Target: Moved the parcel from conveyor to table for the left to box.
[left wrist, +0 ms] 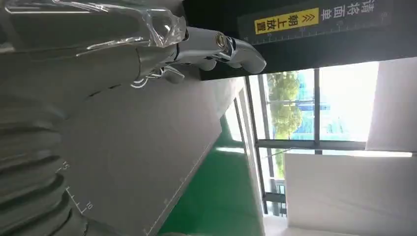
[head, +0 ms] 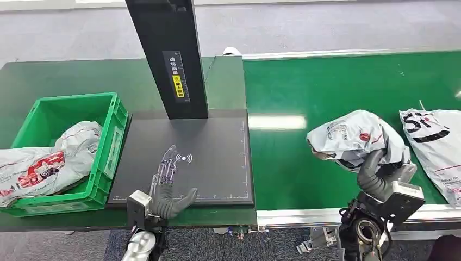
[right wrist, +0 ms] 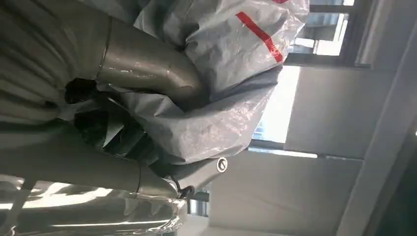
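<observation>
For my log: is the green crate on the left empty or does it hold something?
Not empty. The green crate holds two grey parcel bags, one of which spills over its left rim.

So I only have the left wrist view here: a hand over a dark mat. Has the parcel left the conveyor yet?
Observer: No. The right hand grips a grey parcel above the green conveyor.
Reviewer: Firm grip?
Observer: The right wrist view shows the thumb pressed into the crumpled bag.
Reviewer: Anything else on the belt?
Observer: A white parcel lies beside it.
Reviewer: And the box?
Observer: A green crate beside the mat already holds two parcels; the left hand holds nothing.
</observation>
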Controlling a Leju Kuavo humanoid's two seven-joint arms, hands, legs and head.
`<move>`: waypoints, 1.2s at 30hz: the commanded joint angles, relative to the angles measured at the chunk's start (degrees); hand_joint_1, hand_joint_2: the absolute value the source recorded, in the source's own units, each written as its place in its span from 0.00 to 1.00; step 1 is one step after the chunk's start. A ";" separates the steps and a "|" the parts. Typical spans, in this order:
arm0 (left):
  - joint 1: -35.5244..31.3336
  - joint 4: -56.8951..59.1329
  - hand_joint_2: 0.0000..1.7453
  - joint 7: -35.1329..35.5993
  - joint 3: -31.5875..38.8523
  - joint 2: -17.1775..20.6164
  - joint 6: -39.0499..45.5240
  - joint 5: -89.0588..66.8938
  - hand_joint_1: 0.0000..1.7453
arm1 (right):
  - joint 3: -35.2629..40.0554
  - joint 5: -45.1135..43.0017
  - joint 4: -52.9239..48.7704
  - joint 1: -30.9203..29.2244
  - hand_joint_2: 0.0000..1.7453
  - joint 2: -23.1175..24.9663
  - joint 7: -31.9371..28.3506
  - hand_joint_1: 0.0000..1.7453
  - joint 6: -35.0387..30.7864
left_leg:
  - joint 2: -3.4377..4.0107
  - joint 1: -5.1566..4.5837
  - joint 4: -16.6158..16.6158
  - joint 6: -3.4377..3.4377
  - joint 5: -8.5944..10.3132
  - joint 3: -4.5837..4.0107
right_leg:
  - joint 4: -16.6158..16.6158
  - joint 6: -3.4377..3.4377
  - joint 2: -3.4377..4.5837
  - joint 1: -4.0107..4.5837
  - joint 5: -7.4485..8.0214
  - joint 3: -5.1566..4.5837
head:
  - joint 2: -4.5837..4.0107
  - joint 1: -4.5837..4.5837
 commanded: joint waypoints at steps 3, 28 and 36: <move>-1.31 -1.95 1.00 -1.20 0.18 -0.40 5.70 0.49 0.00 | 10.11 3.66 -1.71 -0.47 1.00 -4.01 0.02 1.00 -6.42 | 0.01 0.01 0.02 0.09 0.01 -0.05 | 0.00 -0.14 -0.02 0.04 0.04 -0.05 | 0.00 0.00; -3.23 -7.98 1.00 -2.82 -0.04 2.91 17.34 2.68 0.00 | 45.39 23.11 54.12 -30.16 1.00 -3.28 0.02 1.00 8.41 | -0.09 0.03 -0.03 0.09 0.17 -0.01 | 0.01 -0.18 -0.17 0.07 0.08 0.05 | 0.00 0.00; -5.21 -4.65 1.00 -2.82 -2.56 2.59 16.76 4.30 0.00 | 53.25 22.47 56.47 -29.98 1.00 -0.28 0.02 1.00 8.07 | -0.22 0.05 -0.05 0.08 0.20 0.07 | -0.02 -0.15 -0.27 0.10 0.04 0.14 | 0.00 0.02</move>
